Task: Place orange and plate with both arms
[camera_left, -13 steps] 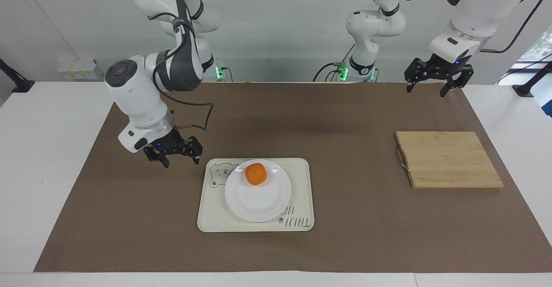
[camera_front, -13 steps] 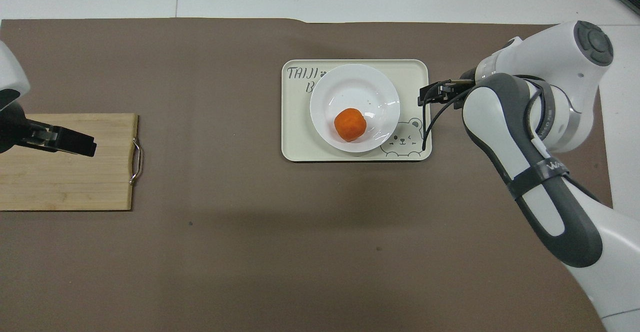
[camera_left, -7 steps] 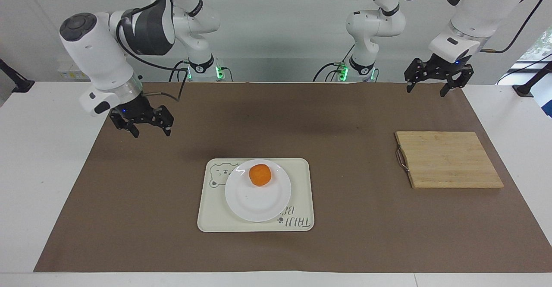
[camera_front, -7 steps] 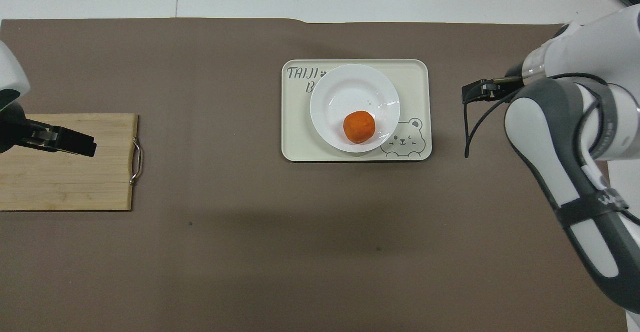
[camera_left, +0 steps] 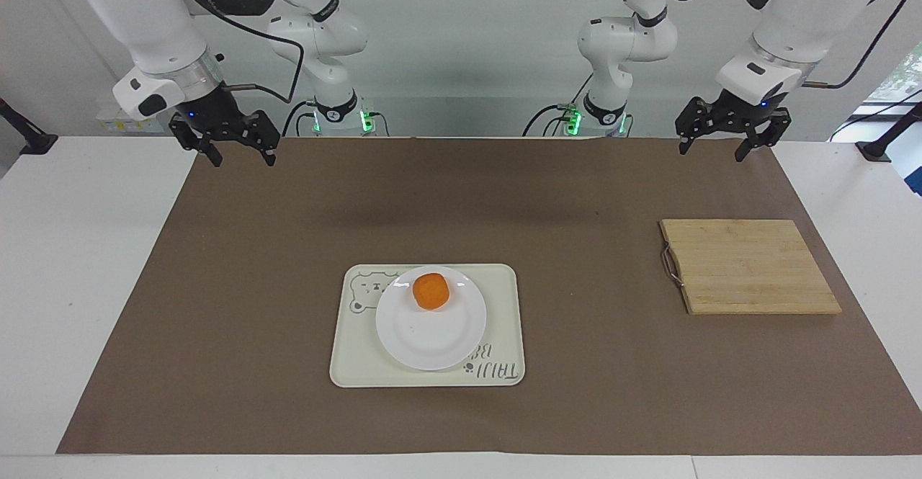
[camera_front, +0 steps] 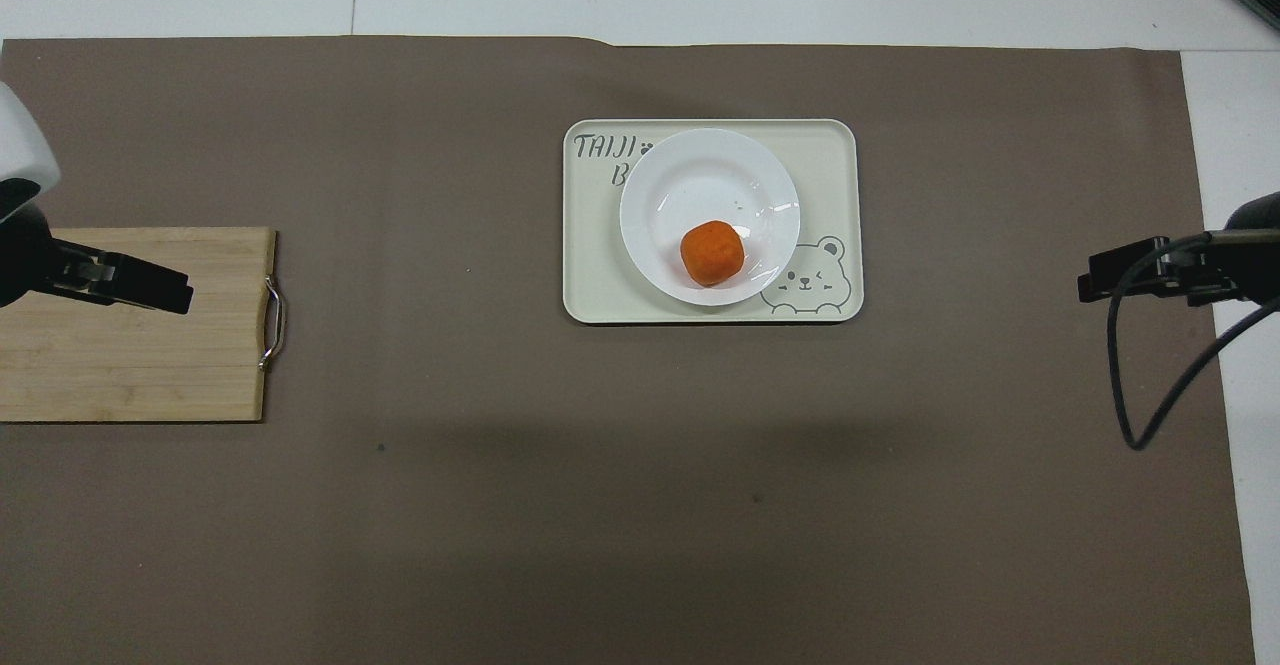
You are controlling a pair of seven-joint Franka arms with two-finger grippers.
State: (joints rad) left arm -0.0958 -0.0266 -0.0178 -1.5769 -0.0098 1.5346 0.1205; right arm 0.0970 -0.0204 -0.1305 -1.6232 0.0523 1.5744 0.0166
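The orange [camera_left: 431, 290] [camera_front: 712, 252] rests on the white plate [camera_left: 432, 335] [camera_front: 700, 175], toward the plate's robot-side rim. The plate lies on a cream bear tray [camera_left: 504, 306] [camera_front: 830, 155] in the middle of the brown mat. My right gripper [camera_left: 243, 158] [camera_front: 1092, 287] hangs open and empty, raised over the mat's edge at the right arm's end, well away from the tray. My left gripper [camera_left: 711, 152] [camera_front: 178, 295] also hangs open and empty, raised at the left arm's end; in the overhead view it overlaps the cutting board.
A bamboo cutting board [camera_left: 749, 266] [camera_front: 130, 365] with a metal handle lies on the mat toward the left arm's end. The brown mat [camera_left: 562, 198] covers most of the white table. A black cable dangles from the right wrist.
My right gripper has drawn back from beside the tray and risen to the right arm's end of the mat. The orange shifted slightly on the plate. The left arm has stayed still.
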